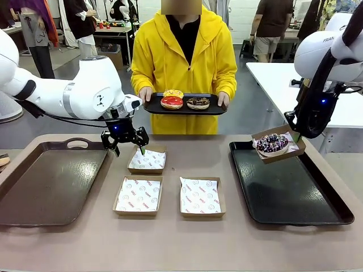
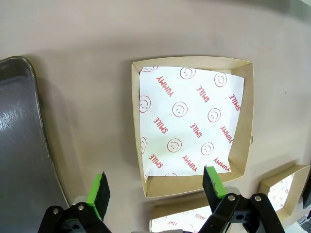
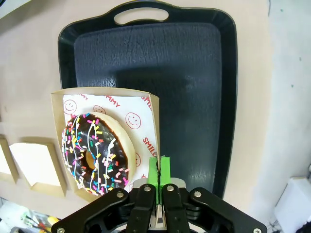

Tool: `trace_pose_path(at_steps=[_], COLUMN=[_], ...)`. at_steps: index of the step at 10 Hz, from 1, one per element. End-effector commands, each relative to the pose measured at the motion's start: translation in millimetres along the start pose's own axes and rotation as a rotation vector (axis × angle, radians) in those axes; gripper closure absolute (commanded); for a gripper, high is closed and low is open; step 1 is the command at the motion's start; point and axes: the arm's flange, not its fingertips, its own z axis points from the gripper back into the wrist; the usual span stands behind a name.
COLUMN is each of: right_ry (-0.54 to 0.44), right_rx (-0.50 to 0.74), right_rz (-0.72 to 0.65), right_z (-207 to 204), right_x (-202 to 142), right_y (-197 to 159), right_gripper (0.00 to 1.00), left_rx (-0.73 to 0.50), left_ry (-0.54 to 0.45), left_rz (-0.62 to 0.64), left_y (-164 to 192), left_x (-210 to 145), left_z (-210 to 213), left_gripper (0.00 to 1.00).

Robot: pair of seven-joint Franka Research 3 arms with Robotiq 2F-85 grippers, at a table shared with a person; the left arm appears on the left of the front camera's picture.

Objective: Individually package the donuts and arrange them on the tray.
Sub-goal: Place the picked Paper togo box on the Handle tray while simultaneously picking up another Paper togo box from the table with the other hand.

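Right gripper pinches the box wall, its chocolate sprinkled donut lying flat, above the bare right tray; left gripper gapes wide.

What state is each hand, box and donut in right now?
Left hand, open.
Right hand, shut on wall of carried box.
Carried box, held above the right tray.
Chocolate sprinkle donut, inside carried box.
Three lined boxes, on table, unfilled, one under left hand.
Three donuts, unpackaged on person's tray.

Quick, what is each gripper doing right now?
Left gripper: open, near an empty box.
Right gripper: shut on the box holding a chocolate donut.
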Motion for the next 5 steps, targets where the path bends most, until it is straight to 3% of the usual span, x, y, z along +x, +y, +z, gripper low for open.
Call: trace_pose_path(at_steps=[1, 5], right_ry=[0.002, -0.003], right_rx=[0.0, -0.018], right_rz=[-0.002, -0.016], right_z=[1, -9], right_x=[-2, 8], right_y=[0, -4], right_gripper=[0.99, 0.99], left_rx=[-0.003, 0.028], left_ry=[-0.001, -0.007], left_rz=[0.003, 0.003], left_y=[0, -1], left_x=[0, 3], left_z=[3, -2], left_gripper=[0.0, 0.0])
